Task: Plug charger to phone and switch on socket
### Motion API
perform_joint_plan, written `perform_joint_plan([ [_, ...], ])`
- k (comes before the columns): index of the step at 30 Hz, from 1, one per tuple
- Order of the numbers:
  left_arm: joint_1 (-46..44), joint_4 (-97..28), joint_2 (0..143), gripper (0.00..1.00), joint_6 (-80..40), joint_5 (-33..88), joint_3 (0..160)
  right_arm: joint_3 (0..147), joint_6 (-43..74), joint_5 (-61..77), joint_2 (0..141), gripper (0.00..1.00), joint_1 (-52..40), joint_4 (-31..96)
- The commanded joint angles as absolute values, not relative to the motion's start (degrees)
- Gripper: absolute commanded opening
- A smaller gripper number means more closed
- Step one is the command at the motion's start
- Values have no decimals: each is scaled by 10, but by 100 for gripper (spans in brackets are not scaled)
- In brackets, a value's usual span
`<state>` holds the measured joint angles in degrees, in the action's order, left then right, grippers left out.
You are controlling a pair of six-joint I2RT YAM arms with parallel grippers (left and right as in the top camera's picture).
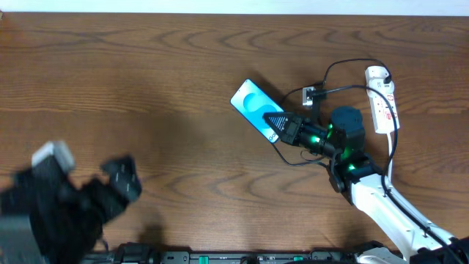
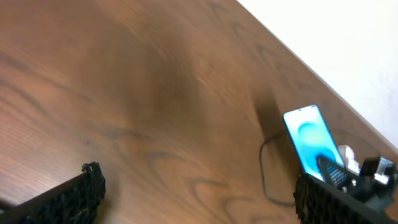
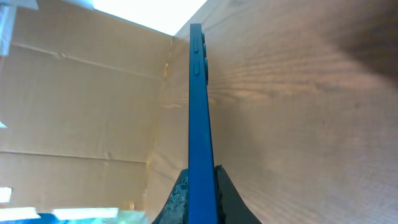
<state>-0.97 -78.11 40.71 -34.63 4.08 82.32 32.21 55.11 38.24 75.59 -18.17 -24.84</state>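
Ribbed black fingers (image 3: pixel 177 199) of our right gripper (image 1: pixel 277 126) clamp one end of the slim, blue-screened phone (image 1: pixel 253 106); our left gripper (image 2: pixel 199 180) gapes empty. Below lie a grained brown wooden table (image 1: pixel 146 73), a white plastic power strip (image 1: pixel 381 103) near the phone, and a thin black cable (image 2: pixel 262 165), possibly unplugged.

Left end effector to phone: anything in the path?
Nothing visible. Bare table lies between the open left end effector and the phone. The right end effector is shut on one end of the phone, and a loop of the charger cable lies flat on the table beside that end.
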Motion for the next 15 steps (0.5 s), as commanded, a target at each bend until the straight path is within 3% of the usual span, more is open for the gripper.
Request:
perform_joint_plan([
  [1, -11, -744, 318, 98, -444, 2, 691, 319, 621, 411, 764, 1, -180, -275],
  [7, -11, -536, 215, 98, -592, 70, 449, 319, 661, 411, 769, 1, -182, -288],
  [15, -11, -101, 298, 98, -849, 254, 194, 319, 698, 410, 769, 1, -187, -288],
])
